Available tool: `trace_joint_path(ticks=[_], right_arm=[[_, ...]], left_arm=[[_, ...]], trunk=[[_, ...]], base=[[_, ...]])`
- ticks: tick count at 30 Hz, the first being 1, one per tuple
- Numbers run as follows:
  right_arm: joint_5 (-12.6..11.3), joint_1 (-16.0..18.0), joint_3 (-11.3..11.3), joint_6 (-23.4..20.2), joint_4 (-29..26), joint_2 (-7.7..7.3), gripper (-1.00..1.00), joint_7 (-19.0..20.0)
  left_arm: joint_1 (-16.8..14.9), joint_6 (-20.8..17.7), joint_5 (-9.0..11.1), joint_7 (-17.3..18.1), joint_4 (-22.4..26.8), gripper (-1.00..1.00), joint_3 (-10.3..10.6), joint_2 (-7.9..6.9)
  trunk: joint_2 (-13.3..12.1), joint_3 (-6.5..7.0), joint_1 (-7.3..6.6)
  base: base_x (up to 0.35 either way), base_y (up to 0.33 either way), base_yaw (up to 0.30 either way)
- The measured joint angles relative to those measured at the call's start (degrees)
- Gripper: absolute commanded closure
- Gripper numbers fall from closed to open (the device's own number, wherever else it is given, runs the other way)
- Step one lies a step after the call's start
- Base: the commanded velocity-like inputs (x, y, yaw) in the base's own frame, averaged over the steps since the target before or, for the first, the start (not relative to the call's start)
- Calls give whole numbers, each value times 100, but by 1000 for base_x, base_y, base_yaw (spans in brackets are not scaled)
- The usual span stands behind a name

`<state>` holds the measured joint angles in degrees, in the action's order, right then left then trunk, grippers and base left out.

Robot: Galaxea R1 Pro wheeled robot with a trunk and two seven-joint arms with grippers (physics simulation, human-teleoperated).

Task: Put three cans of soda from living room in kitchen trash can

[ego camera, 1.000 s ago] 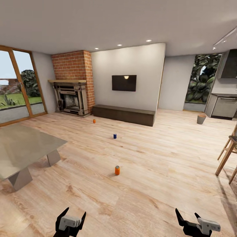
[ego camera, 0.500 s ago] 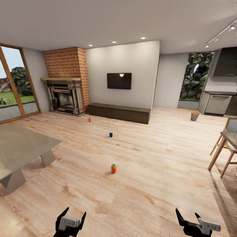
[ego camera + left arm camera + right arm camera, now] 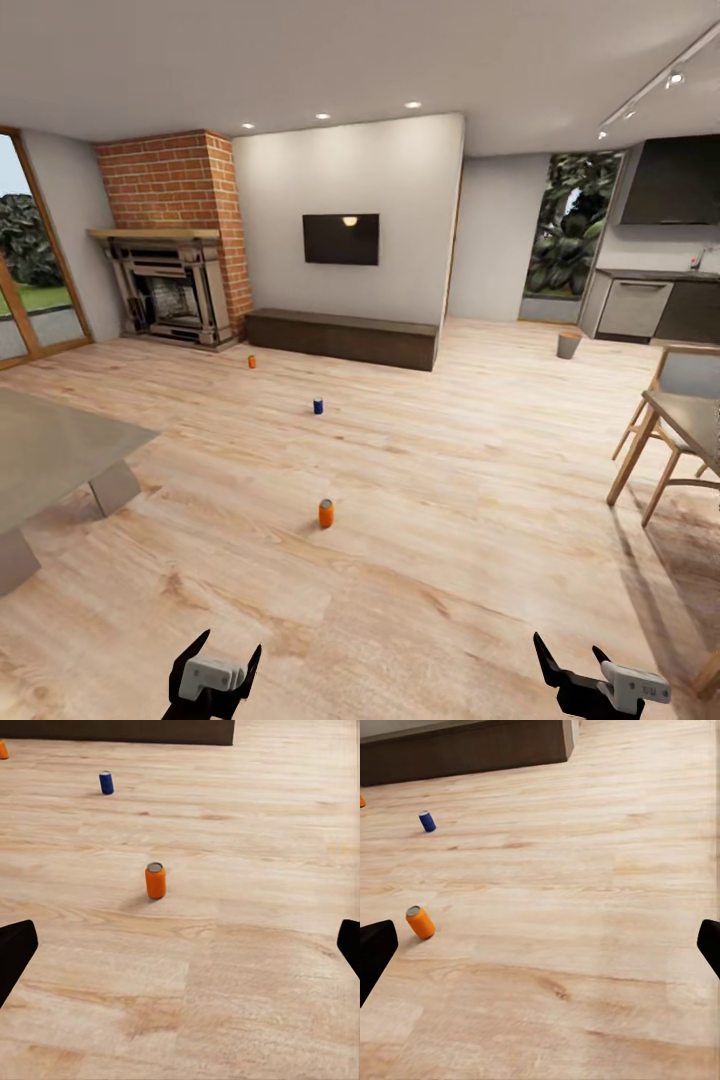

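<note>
All three cans stand upright on the pale wood floor, strung out in a line running away toward eleven o'clock: the near orange can [image 3: 326, 514] dead ahead at twelve, the dark blue can [image 3: 318, 406] further on, and the far orange can [image 3: 252, 362] close to the long dark cabinet [image 3: 342, 338]. The grey tapered trash can [image 3: 569, 345] sits well apart at about two o'clock, by the kitchen units. Both claws hang low in front of the robot, the left claw [image 3: 213, 668] and the right claw [image 3: 570, 668] each spread wide with nothing between the fingers. The main risk is probably the pickup: the cans are small, smooth, silver-topped cylinders on a slick plank floor, so a finger arriving off-centre could tip one and send it rolling off. The nearest can lines up better with the left arm. On the carry to the kitchen, the wooden chair [image 3: 668, 440] at three o'clock could snag the base or an elbow, and the bin's narrow rim leaves little room for a careless drop.
</note>
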<state>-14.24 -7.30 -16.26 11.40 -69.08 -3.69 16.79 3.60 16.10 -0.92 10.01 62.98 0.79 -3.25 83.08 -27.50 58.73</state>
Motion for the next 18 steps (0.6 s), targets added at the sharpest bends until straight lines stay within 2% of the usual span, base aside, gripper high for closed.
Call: trace_joint_path(ticks=[4, 6, 12, 18], right_arm=[[6, 0, 0, 15, 0, 0, -100, 7], [8, 0, 0, 18, 0, 0, -100, 8], [11, 0, 6, 28, 0, 0, -100, 1], [8, 0, 8, 22, 2, 0, -100, -2]], left_arm=[[0, -5, -39, 0, -4, -100, 0, 0], [0, -4, -167, -4, -4, -100, 0, 5], [0, -1, -286, -1, -5, -100, 0, 8], [0, -1, -300, 0, -5, -100, 0, 8]], trunk=[[0, -33, 0], [0, -50, 0], [0, -78, 0], [0, -80, 0]], base=[[314, 53, -30], [324, 87, -9], [327, 111, -15], [328, 69, -167]])
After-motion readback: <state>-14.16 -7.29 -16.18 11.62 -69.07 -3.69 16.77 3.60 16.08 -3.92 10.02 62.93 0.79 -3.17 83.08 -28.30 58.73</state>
